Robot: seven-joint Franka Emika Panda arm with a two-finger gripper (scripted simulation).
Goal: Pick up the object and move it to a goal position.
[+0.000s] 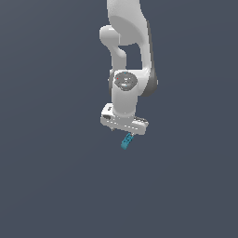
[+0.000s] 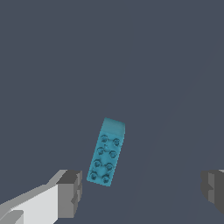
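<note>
The largest item in view is the white arm (image 1: 125,56), which descends from 12 o'clock in the exterior view and ends in a wrist pointed straight down at the plain grey surface (image 1: 56,186). Below the wrist sits the gripper (image 1: 124,131), its body slightly slanted. In the wrist view the two dark fingertips (image 2: 72,192) stand wide apart with nothing between them touching either pad, so the gripper is open and empty.

The smallest item is the object (image 2: 106,152), a teal-blue oblong block with two rows of studs on top. It lies on the surface just below the gripper (in the exterior view, at about 6 o'clock from the gripper body). In the wrist view it lies nearer one finger than the other, its long axis tilted slightly off the line that runs square across the gap between the fingers.

Handling estimate: the block is probably light, rigid and smooth-sided, so it may slip or twist under an off-centre pinch. Grasp across the two long side faces at mid-length.
</note>
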